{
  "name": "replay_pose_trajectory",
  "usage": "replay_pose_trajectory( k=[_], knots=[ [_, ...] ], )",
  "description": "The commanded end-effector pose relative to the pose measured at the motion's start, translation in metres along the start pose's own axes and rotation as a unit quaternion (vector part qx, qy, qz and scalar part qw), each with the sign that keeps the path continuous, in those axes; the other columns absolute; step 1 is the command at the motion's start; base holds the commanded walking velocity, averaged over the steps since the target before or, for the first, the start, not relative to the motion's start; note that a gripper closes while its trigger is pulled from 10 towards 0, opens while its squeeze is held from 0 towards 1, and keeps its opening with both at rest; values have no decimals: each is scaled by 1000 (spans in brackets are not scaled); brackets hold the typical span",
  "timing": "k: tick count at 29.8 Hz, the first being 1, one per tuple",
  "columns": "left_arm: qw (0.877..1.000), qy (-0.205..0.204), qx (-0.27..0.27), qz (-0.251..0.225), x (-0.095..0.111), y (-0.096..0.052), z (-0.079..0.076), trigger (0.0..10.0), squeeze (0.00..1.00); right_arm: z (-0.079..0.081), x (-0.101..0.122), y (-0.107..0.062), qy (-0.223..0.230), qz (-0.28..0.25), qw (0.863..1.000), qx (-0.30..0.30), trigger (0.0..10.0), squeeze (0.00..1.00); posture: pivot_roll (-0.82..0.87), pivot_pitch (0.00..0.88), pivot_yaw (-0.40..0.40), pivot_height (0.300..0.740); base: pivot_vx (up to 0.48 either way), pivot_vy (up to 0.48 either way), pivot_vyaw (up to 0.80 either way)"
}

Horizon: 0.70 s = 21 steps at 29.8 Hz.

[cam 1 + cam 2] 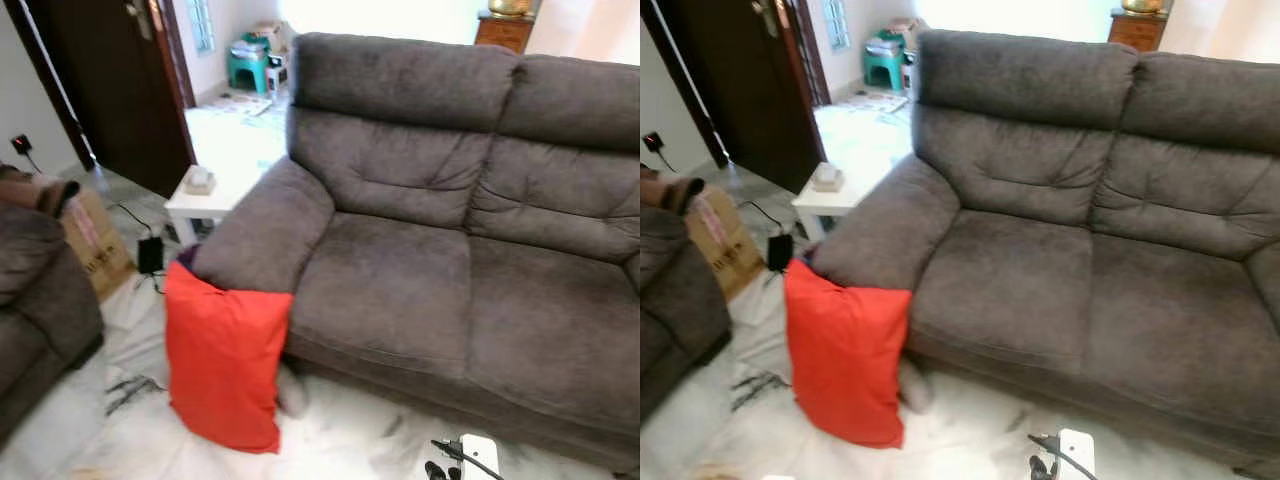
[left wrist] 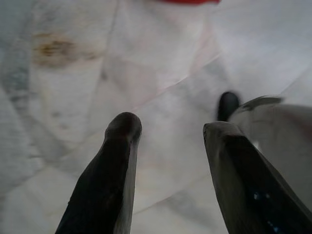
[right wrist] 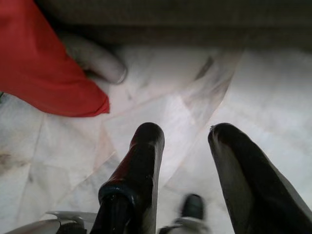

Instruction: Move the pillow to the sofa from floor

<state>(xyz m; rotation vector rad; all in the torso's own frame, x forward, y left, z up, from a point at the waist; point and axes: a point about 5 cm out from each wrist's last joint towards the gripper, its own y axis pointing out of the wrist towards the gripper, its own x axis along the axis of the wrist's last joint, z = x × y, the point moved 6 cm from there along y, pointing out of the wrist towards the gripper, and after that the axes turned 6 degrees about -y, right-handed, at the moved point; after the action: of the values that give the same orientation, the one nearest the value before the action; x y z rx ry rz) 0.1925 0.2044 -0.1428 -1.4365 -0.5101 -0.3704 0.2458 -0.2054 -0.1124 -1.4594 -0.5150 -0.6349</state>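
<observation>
1 red pillow [image 1: 225, 355] on floor, against 1 sofa [image 1: 440, 290]

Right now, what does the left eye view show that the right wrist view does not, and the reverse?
Left eye view alone: most of the grey sofa, the white side table, a cardboard box, the dark door, and the red pillow standing upright against the sofa arm.

Right wrist view alone: the right gripper up close, jaws open above the floor.

Both: the red pillow's lower corner, the pale marble floor, and the sofa's base.
</observation>
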Motion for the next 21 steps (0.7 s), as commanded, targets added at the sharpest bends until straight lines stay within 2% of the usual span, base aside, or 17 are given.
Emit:
replay_pose_trajectory(
  k=[1,3,11,12,13,15,19,21],
  knots=[
    [999,29,-17,1,0,0,-7,10000,0,-12,-14,-5,15,13,1000,-19,10000,0,32,93,88,740,0,0,0],
    [999,40,-20,-6,8,1,-6,10000,0,-13,-15,-5,23,13,999,-23,10000,0,26,104,93,740,0,0,0],
    [999,42,-20,-8,10,1,-5,10000,0,-12,-16,-5,25,14,999,-23,10000,0,26,104,93,740,0,0,0],
    [999,35,-3,-30,26,2,8,10000,0,-2,-22,-5,0,30,1000,2,10000,0,165,107,-37,740,0,0,0],
    [998,29,10,-48,39,2,18,10000,0,6,-27,-5,-28,44,998,24,10000,0,179,108,-46,740,0,0,0],
    [997,24,25,-67,50,2,29,10000,0,15,-27,-4,-56,51,996,49,10000,0,190,113,-42,740,0,0,0],
    [997,42,21,-63,47,1,29,10000,0,19,-14,0,-33,33,998,43,10000,0,191,120,-17,740,0,0,0],
    [997,46,19,-63,48,1,29,10000,0,28,-11,2,-31,30,998,44,10000,0,185,113,20,740,0,0,0]
  ],
)
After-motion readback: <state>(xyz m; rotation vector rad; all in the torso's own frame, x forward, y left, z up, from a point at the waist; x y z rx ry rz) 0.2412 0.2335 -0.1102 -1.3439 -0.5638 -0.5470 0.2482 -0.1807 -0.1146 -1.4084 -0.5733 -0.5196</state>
